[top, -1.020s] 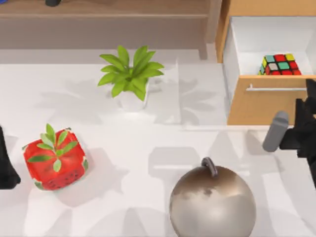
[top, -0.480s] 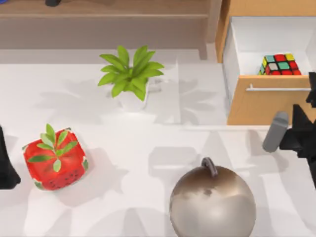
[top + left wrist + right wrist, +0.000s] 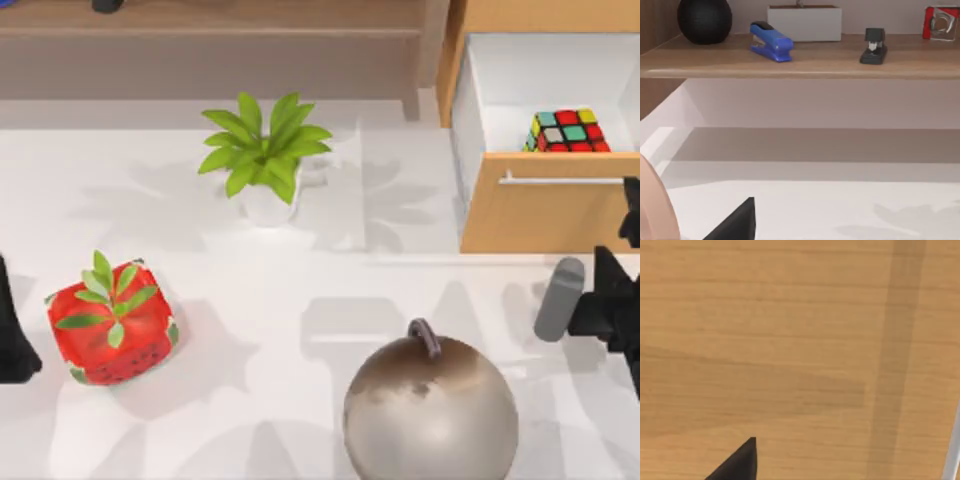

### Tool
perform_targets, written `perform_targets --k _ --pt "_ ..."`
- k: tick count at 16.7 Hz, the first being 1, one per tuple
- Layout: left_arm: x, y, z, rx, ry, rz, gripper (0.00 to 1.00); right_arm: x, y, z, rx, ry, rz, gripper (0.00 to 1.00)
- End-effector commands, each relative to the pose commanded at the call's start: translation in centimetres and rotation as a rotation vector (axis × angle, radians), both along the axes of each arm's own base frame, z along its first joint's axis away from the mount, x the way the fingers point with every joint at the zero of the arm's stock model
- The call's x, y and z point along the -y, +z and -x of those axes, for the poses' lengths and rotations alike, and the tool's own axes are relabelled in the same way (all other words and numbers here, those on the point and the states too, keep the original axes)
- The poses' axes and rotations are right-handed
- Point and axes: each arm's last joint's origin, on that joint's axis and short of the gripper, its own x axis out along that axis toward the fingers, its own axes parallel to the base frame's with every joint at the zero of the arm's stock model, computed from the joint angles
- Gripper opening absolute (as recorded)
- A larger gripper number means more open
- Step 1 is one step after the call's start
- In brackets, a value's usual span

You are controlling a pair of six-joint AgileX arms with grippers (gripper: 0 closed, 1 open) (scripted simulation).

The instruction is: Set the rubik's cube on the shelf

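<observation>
The rubik's cube (image 3: pixel 567 131) lies inside the open white drawer (image 3: pixel 480 100) at the back right, close behind the drawer's orange-wood front. The shelf (image 3: pixel 250 15) is a long wooden board across the back, ending in a pale upright post (image 3: pixel 432 50); the left wrist view shows the shelf (image 3: pixel 800 65) from the front. My right gripper (image 3: pixel 618 275) hangs at the table's right edge, just in front of the drawer front and apart from the cube. In the right wrist view one dark fingertip (image 3: pixel 737 462) stands against the orange wood. My left gripper (image 3: pixel 12 335) rests at the left edge.
A red strawberry block (image 3: pixel 110 325) sits front left, a potted plant (image 3: pixel 262 150) mid-back, and a large metal ball (image 3: pixel 430 410) front centre. The drawer's silver handle (image 3: pixel 560 181) faces me. On the shelf stand a blue stapler (image 3: pixel 771 41), a black ball (image 3: pixel 704 19) and a white box (image 3: pixel 804 22).
My right arm has drawn back a little from the drawer front toward the table's front edge. The cube and the left arm have not moved.
</observation>
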Motion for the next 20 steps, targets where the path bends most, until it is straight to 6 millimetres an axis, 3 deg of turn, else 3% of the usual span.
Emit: perform_targets --k 2,3,6,11,16,20 --pt "0.0 0.0 0.0 0.0 0.0 0.0 1.0 0.0 0.0 0.0 0.0 0.0 0.0 1.0" --pt "0.0 0.0 0.0 0.0 0.0 0.0 1.0 0.1 -1.2 0.0 -0.062 -0.002 0.023 1.0" --pt "0.0 0.0 0.0 0.0 0.0 0.0 1.0 -0.6 -0.8 -0.1 -0.052 0.033 0.003 1.0" --pt "0.0 0.0 0.0 0.0 0.0 0.0 1.0 -5.1 1.0 -1.6 -0.075 0.246 -0.14 1.0" --pt "0.0 0.0 0.0 0.0 0.0 0.0 1.0 -10.1 3.7 -5.8 -0.257 0.359 -0.35 1.0" --pt "0.0 0.0 0.0 0.0 0.0 0.0 1.0 -11.9 6.6 -10.7 -0.492 0.274 -0.533 1.0"
